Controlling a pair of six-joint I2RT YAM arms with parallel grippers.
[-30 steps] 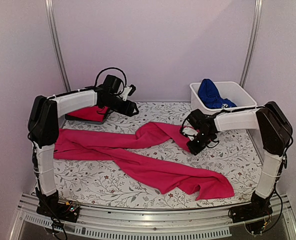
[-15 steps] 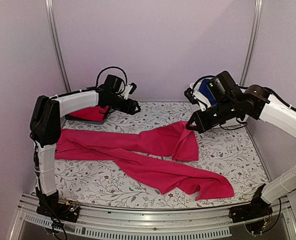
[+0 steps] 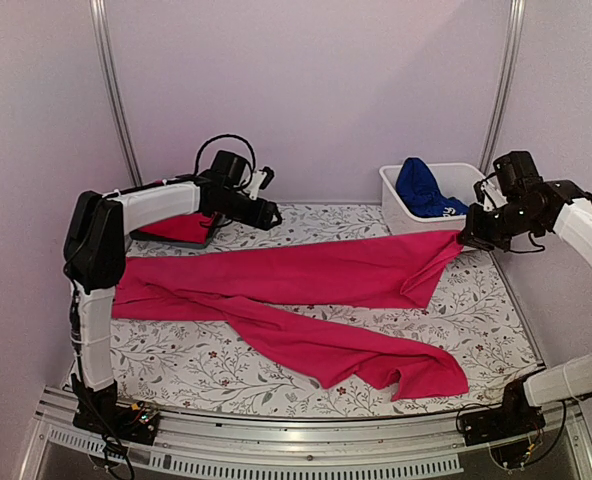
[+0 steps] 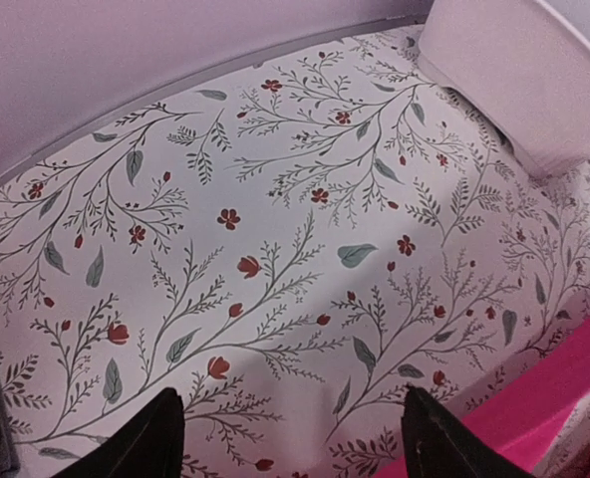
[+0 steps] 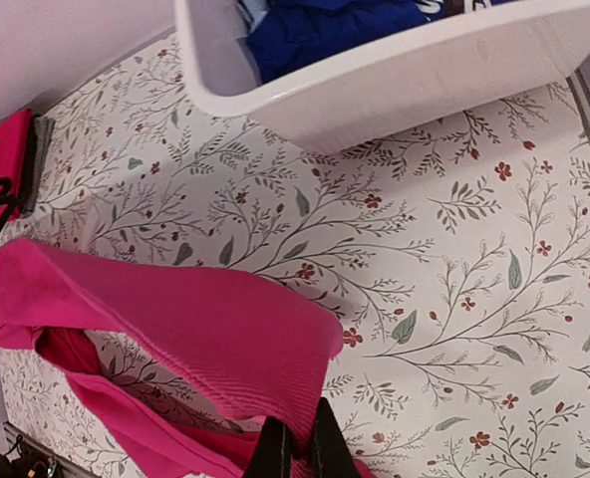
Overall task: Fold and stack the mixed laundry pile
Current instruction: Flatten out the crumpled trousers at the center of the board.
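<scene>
While right tool [image 3: 463,239] clenches magenta garment [image 3: 306,272] corner, cloth stretches leftward | left tool [image 3: 273,216]: released

Magenta garment [image 3: 306,275] sprawled centrally, red tee [image 3: 181,227] back-left, blue garment [image 3: 419,187] back-right

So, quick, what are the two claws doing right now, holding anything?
Left gripper: open, holding nothing, above the floral cloth.
Right gripper: shut on a corner of the magenta-pink garment.
</scene>
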